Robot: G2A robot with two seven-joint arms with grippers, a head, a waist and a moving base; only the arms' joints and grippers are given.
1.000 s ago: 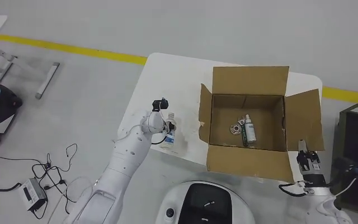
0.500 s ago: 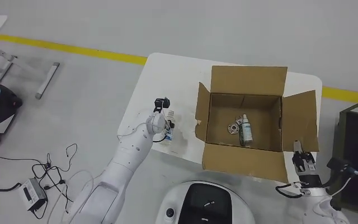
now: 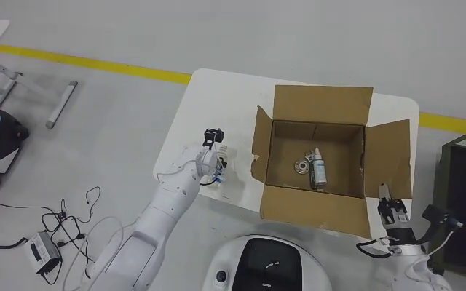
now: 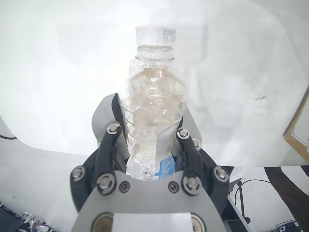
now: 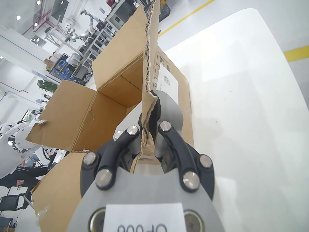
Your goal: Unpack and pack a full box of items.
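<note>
Pinching the right flap (image 5: 152, 37), probably to steady the box (image 3: 313, 209) at centre-right, the right gripper (image 5: 150, 119) anchors it while the left gripper (image 4: 149, 126) clamps a bottle (image 4: 154, 90) above the table (image 3: 218, 94) at left-centre.

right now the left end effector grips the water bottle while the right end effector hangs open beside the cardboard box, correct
Not quite. The right wrist view shows the right end effector shut on a torn flap of the cardboard box, not hanging open beside it. The left end effector does grip the water bottle.
</note>
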